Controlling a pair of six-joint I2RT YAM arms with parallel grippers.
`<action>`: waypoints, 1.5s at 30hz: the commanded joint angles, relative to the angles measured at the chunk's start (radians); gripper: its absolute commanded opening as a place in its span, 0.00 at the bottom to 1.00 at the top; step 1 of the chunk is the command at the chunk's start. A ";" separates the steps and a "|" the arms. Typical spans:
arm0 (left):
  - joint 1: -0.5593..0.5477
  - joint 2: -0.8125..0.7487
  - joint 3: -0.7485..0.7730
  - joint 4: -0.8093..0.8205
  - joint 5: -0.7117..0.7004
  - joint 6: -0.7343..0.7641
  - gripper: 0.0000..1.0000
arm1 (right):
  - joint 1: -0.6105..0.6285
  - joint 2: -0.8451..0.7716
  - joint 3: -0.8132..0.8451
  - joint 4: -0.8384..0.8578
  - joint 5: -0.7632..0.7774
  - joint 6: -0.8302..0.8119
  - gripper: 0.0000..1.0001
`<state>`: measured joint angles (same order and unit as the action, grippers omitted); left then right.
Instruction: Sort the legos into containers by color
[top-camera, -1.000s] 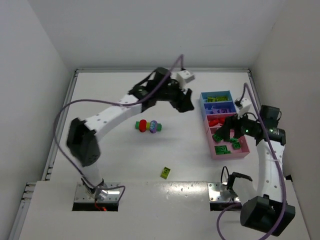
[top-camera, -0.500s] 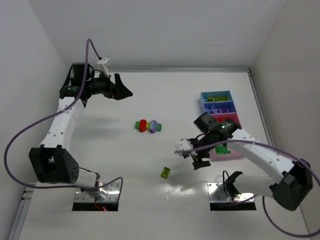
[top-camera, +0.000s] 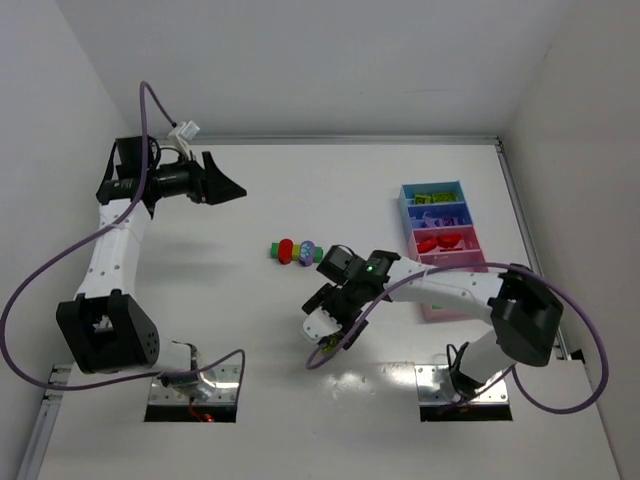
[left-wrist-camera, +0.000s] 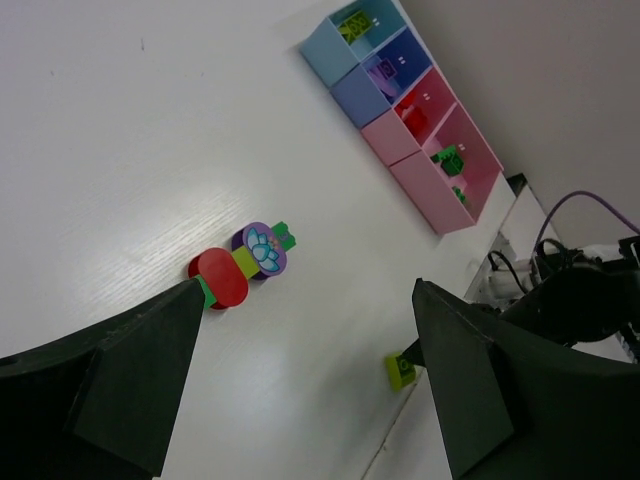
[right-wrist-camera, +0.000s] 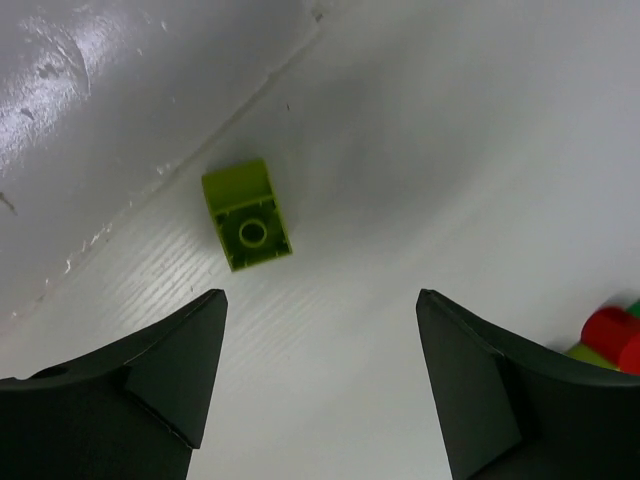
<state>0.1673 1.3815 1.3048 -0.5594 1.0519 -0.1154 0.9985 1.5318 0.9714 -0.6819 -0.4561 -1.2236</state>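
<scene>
Right end effector (right-wrist-camera: 320, 300), spread wide, has swung over the yellow-green lego (right-wrist-camera: 247, 217).

Legos (top-camera: 297, 251) and containers (left-wrist-camera: 388, 138) on white table (top-camera: 200, 300).

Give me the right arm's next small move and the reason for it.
Probably lower the right gripper toward the yellow-green brick, shifting slightly sideways to centre on it. The jaws stand open with nothing between them. In the right wrist view the brick lies alone on the table, off-centre from the gap, so closing now would likely miss it.
</scene>
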 joint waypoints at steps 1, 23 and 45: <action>0.021 0.040 0.022 0.012 0.080 0.000 0.92 | 0.055 0.034 0.047 0.027 -0.041 -0.057 0.77; 0.049 0.100 0.031 0.021 0.155 0.000 0.92 | 0.114 0.215 -0.009 0.047 -0.032 -0.099 0.69; 0.017 0.010 -0.116 0.189 -0.075 -0.084 0.97 | -0.360 0.111 0.322 0.359 0.015 0.899 0.03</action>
<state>0.1986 1.4689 1.2194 -0.4965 1.0683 -0.1410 0.7795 1.7252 1.2240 -0.4896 -0.4644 -0.7162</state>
